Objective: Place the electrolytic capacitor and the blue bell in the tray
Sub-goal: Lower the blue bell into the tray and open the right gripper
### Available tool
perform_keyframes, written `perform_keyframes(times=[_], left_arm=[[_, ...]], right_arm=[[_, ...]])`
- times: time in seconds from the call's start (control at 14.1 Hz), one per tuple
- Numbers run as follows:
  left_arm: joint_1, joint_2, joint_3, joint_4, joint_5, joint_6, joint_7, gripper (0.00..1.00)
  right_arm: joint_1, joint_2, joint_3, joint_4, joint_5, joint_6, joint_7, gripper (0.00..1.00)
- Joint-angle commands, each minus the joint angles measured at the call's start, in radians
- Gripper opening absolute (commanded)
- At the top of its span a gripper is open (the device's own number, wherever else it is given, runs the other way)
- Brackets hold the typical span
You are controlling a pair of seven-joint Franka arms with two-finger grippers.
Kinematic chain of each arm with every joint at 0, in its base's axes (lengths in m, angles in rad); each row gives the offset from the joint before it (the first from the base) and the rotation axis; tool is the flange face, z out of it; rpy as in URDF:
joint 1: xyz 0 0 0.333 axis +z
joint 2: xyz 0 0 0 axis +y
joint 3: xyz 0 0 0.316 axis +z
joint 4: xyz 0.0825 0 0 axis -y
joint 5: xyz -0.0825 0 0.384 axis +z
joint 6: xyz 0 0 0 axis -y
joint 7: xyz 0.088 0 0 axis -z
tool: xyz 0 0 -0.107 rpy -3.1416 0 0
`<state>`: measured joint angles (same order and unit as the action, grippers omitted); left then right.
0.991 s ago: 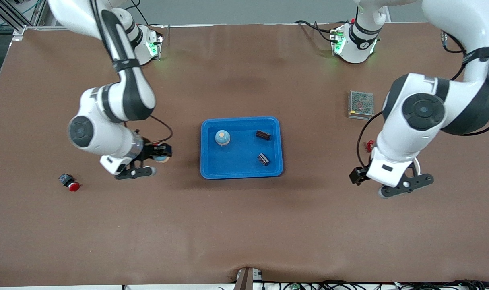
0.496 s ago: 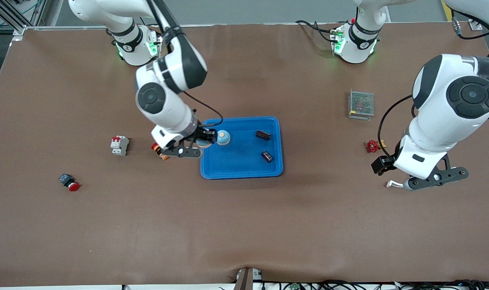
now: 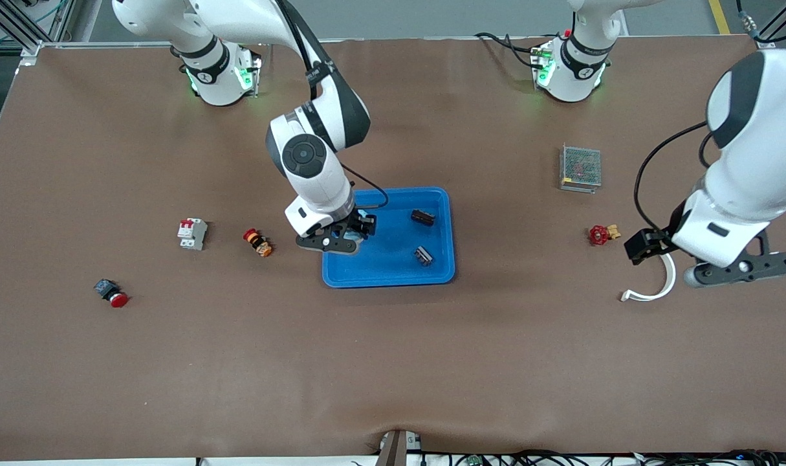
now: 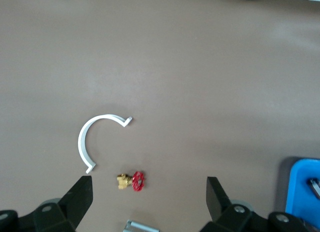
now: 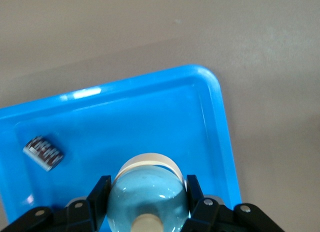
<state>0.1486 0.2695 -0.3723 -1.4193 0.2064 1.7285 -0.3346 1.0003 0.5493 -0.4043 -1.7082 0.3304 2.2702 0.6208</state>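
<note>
R wrist view: right gripper [image 5: 148, 202] clamped on blue bell [image 5: 148, 197] over tray [image 5: 220, 122]; front view hides bell. Left gripper [image 4: 150, 202] fingers wide, over white clip [image 4: 95, 137], moving up and away.

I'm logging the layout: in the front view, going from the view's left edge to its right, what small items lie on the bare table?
Red push button → circuit breaker → orange-and-red part → mesh box → red valve → white clip.

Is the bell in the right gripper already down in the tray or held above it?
Cannot tell. The right gripper is shut on the blue bell over the tray; contact with its floor isn't visible.
</note>
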Motion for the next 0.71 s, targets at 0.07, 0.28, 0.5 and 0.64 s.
perform_keyframes(times=[0.07,0.28,0.5,0.64], left_arm=[[-0.021,-0.098,0.067,-0.02,-0.048,-0.111,0.152,1.0],[-0.069,-0.144,0.148,-0.023,-0.094,-0.18,0.17,1.0],[-0.095,-0.212,0.208,-0.078,-0.14,-0.185,0.229,1.0],[-0.121,-0.263,0.228,-0.125,-0.142,-0.187,0.243,1.0]], right_arm=[[0.03,0.032,-0.01,0.019,-0.063,0.011,0.068,0.43],[0.029,0.069,-0.007,0.033,-0.073,0.047,0.077,0.43],[0.029,0.107,-0.007,0.033,-0.074,0.1,0.076,0.43],[0.026,0.119,-0.007,0.032,-0.074,0.123,0.074,0.44]])
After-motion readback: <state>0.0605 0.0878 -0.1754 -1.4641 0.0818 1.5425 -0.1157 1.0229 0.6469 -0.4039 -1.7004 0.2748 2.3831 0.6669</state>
